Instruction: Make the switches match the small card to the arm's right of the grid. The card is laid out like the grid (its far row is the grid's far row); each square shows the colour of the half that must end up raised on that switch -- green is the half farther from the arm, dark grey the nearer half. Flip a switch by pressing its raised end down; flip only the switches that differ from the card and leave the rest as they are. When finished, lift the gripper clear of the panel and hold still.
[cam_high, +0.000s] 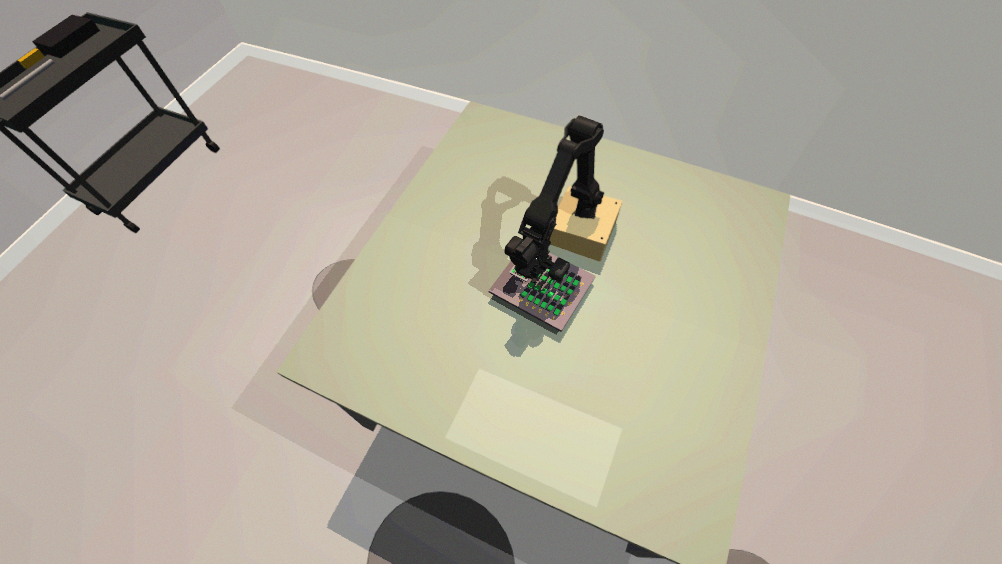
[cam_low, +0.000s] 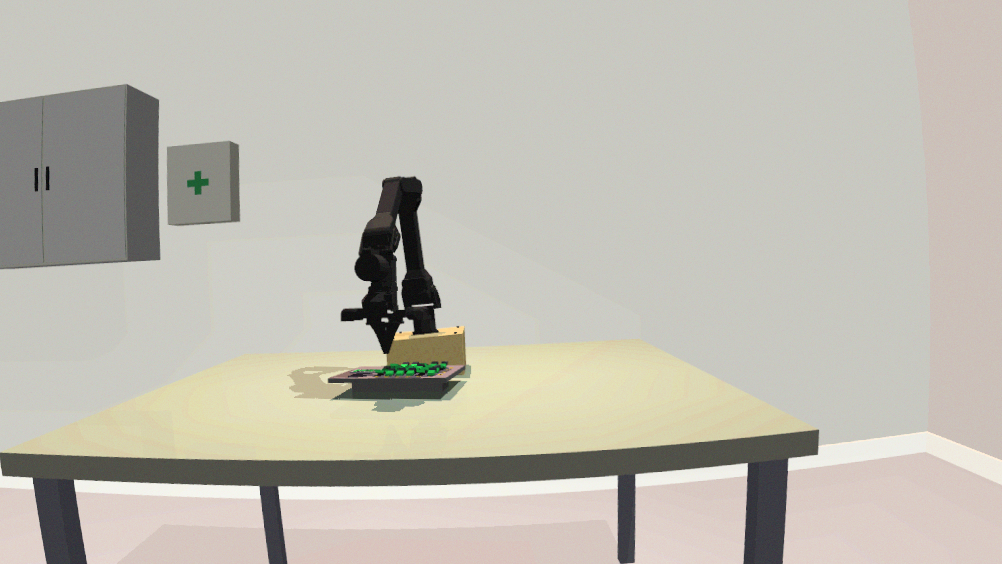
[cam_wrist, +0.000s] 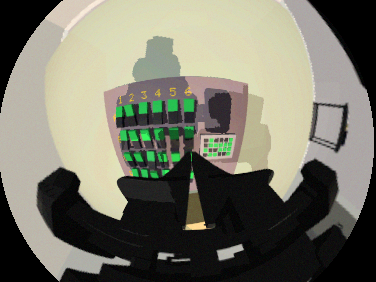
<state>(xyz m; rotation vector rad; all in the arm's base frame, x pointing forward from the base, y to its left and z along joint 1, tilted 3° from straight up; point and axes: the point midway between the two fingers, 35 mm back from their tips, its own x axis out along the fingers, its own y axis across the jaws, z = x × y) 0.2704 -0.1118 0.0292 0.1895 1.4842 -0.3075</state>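
The pinkish panel (cam_high: 570, 314) (cam_low: 342, 379) (cam_wrist: 240, 100) carries a grid of green and dark grey rocker switches (cam_high: 550, 292) (cam_low: 413, 370) (cam_wrist: 157, 111), with columns numbered 1 to 6 along its far edge. The small card (cam_wrist: 218, 146) lies beside column 6, on the right in the wrist view. My gripper (cam_low: 386, 351) (cam_wrist: 191, 155) is shut and empty, its tips together a little above the panel near column 6. In the wrist view the fingers hide part of the nearer rows. In the top view the gripper covers part of the grid and most of the card.
The arm's wooden base block (cam_high: 585, 241) (cam_low: 427, 348) stands close behind the panel's near edge. The panel sits on a dark pedestal (cam_low: 399, 388) on the table (cam_high: 673, 315) (cam_low: 560, 420). A black cart (cam_high: 133, 154) (cam_wrist: 330, 125) stands on the floor away from the table.
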